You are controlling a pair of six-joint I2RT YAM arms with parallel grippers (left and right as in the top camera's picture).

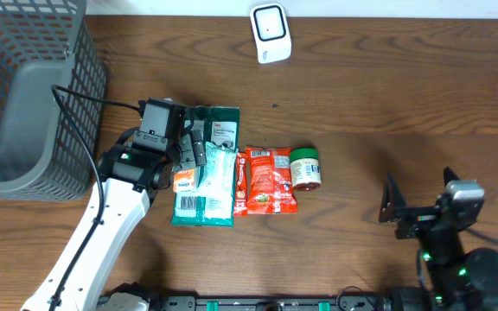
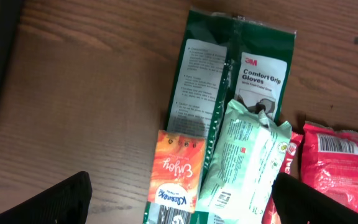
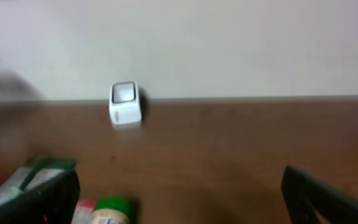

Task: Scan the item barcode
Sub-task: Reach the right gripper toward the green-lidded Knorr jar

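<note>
Left gripper (image 2: 182, 205) spread wide over tissue pack (image 2: 178, 171), jaws straddling its short side. Right gripper (image 1: 396, 210) also spread, well apart.

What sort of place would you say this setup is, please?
Probably a mock shop checkout: a white scanner, packaged goods such as the gloves pack, and a grey mesh basket.
</note>
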